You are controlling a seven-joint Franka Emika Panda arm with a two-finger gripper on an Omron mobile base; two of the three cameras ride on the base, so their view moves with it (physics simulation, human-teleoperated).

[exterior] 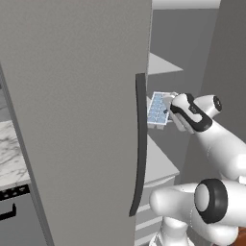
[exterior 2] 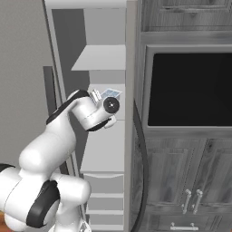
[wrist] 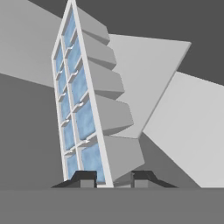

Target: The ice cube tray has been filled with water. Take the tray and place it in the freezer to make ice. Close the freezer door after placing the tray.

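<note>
- I am holding the tray [wrist: 81, 113] in my gripper [wrist: 113, 178]; the jaws are clenched on its near short end, one fingertip on each side of the rim.
- In the hand view, the tray is extending away from the gripper, seen almost edge-on, with its two columns of cells facing one side and the cell undersides protruding on the other.
- The water [wrist: 84, 120] is showing as pale blue glossy squares in the cells.
- In the left base view, the tray [exterior: 158, 108] is sitting inside the open freezer [exterior: 192, 57], in the air between an upper shelf [exterior: 161, 65] and a lower shelf [exterior: 158, 161], touching neither.
- In that view the tray is tilting, its cell face turned toward the camera.
- In the right base view, the tray [exterior 2: 110, 94] is appearing just beyond my wrist, inside the freezer compartment, between the two white shelves.
- The closed fridge door [exterior: 77, 120] next to the freezer is standing at the left of the left base view, with its long dark handle [exterior: 139, 144] just beside the tray.
- My arm is reaching through the door opening into the compartment.
- Drawers [exterior 2: 105, 199] are sitting below the lower shelf.
- A dark wall oven [exterior 2: 192, 88] is standing to the right of the freezer, with grey cabinets [exterior 2: 186, 181] under it.
- A marble countertop [exterior: 12, 153] is showing at the far left, beyond the door.
</note>
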